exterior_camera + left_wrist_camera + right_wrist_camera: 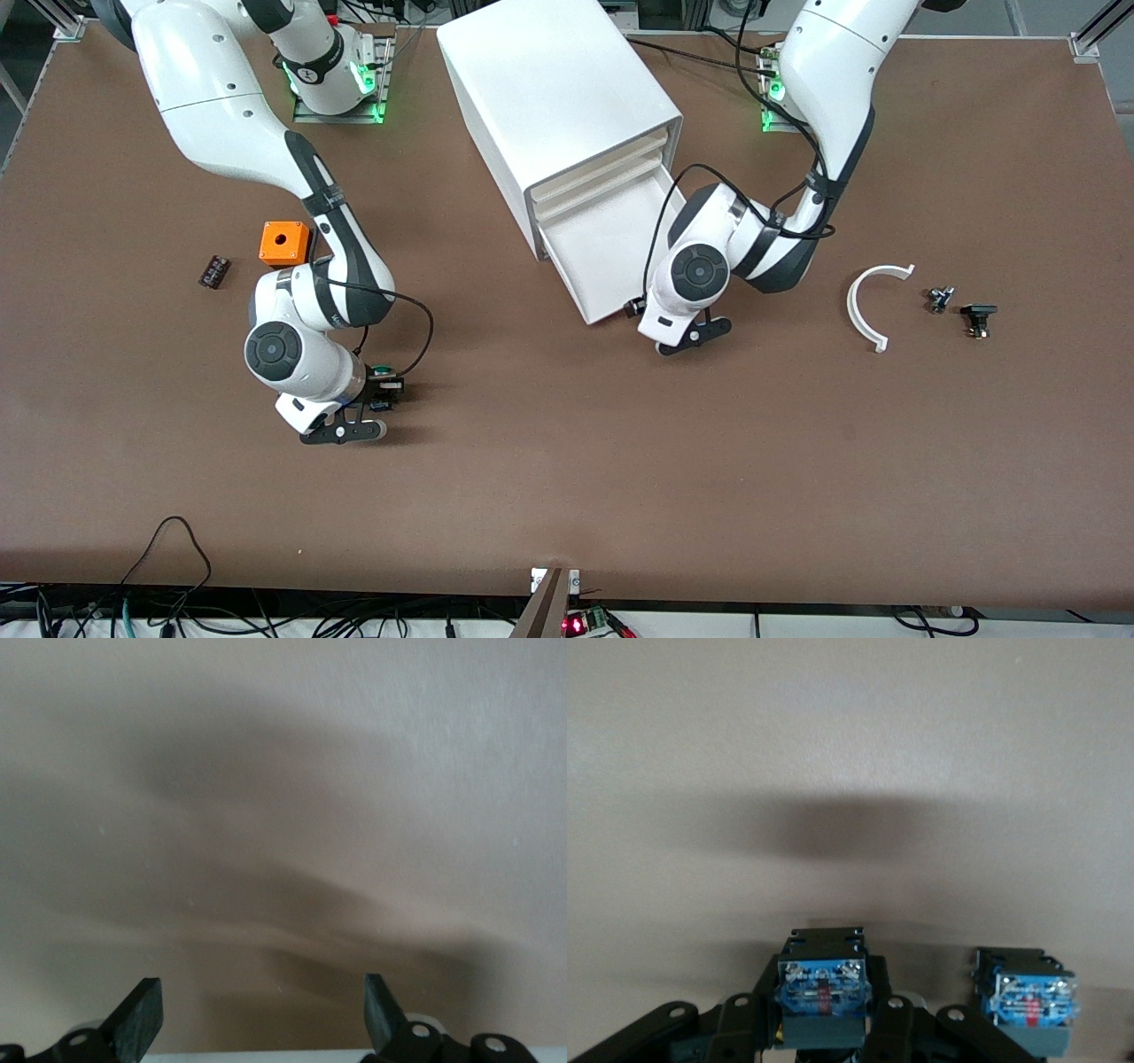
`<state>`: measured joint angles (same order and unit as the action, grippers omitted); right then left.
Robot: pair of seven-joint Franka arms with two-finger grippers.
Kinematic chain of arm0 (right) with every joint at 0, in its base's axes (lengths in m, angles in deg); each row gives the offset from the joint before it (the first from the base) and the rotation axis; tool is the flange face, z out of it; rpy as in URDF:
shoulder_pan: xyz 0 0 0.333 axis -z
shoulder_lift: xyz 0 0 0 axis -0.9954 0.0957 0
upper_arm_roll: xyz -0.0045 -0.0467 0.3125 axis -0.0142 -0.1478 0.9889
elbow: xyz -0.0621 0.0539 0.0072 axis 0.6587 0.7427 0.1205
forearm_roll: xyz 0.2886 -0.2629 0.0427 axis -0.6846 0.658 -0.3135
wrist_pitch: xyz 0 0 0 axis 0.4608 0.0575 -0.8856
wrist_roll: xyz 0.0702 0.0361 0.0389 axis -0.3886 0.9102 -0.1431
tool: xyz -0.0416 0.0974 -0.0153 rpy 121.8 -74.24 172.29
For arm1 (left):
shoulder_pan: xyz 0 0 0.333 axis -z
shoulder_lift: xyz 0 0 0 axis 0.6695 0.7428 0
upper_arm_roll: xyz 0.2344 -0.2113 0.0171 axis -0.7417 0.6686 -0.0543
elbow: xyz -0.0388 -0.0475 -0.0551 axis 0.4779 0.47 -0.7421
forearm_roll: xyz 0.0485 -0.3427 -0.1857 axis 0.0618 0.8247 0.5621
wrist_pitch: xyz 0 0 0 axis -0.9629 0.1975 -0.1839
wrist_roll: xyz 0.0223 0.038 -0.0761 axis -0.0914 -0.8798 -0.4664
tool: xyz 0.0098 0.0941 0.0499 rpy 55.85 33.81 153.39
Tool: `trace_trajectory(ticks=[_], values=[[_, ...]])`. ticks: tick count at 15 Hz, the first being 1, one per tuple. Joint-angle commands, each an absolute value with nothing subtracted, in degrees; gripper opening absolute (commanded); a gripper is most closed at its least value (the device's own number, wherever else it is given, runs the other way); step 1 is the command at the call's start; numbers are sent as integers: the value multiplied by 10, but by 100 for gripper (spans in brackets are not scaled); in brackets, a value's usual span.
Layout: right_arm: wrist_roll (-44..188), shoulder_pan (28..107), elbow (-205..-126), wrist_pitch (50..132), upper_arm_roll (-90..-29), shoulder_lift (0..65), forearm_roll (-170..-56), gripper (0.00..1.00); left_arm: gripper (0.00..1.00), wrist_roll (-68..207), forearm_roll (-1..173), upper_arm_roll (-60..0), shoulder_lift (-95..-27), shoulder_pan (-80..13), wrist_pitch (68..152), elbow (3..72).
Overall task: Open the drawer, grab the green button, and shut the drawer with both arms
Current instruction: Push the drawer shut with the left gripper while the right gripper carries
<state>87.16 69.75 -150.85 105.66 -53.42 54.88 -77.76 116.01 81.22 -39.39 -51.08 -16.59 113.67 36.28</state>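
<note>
The white cabinet stands at the middle of the table. Its lowest drawer is pulled out, and the part that shows holds nothing. My left gripper is open and empty beside the drawer's front corner, toward the left arm's end. In the left wrist view its fingers stand wide over brown table. My right gripper is low over the table toward the right arm's end, shut on the green-capped button. In the right wrist view the button's black, blue-ended body sits between the fingers, with a second like block beside it.
An orange box and a small dark part lie near the right arm. A white curved piece and two small dark parts lie toward the left arm's end.
</note>
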Motion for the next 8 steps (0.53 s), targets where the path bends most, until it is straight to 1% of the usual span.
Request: trace_trajectory(ticks=[1,2,3,4,6,7,8], values=[[911,696,-1527,1067,-530,542,-775,0,100,1188,804,-362,-539,-170,1143,403],[913,694,-1525,1067,-530,544,-775,2,100,1189,818,-347,-547,-170,1143,417],[913,694,-1524,1067,-530,549,-775,13,100,1189,835,-341,-552,-169,1143,422],[912,694,-1523,1067,-530,552,-775,31,100,1189,844,-335,-558,-170,1143,429],[902,695,-1520,1067,-530,551,-774,36,100,1195,847,-321,-564,-168,1143,440],[900,696,-1517,1066,-530,549,-775,59,100,1205,847,-309,-563,-170,1143,441],[900,698,-1498,1063,-530,547,-774,100,100,1226,848,-296,-562,-166,1143,441]])
